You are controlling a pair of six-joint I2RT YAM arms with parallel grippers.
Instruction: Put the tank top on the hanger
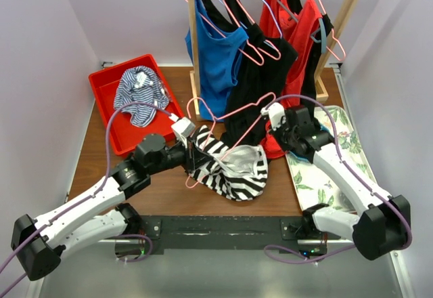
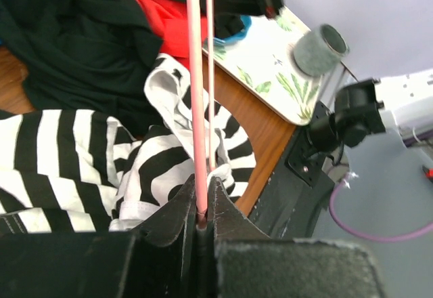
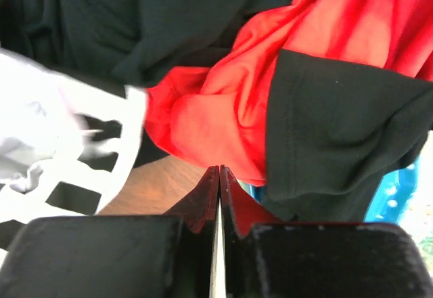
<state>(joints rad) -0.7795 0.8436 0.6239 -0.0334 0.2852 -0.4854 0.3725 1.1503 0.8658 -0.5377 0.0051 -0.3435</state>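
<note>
The black-and-white striped tank top (image 1: 237, 173) is held bunched above the wooden table at the centre, also seen in the left wrist view (image 2: 67, 142) and at the left edge of the right wrist view (image 3: 40, 135). The pink wire hanger (image 2: 197, 108) slants over and partly through it, its hook end toward the rack (image 1: 237, 111). My left gripper (image 1: 195, 154) (image 2: 201, 210) is shut on the hanger's wire at the tank top's left edge. My right gripper (image 1: 272, 130) (image 3: 218, 169) is shut with nothing between its fingers, its tips just short of red fabric.
A red tray (image 1: 108, 88) at the back left holds a thin blue-and-white striped garment (image 1: 140, 93). A wooden rack (image 1: 193, 54) behind carries blue, black and red tops, whose hems (image 3: 223, 108) reach the table. A floral tray (image 1: 318, 169) lies at the right.
</note>
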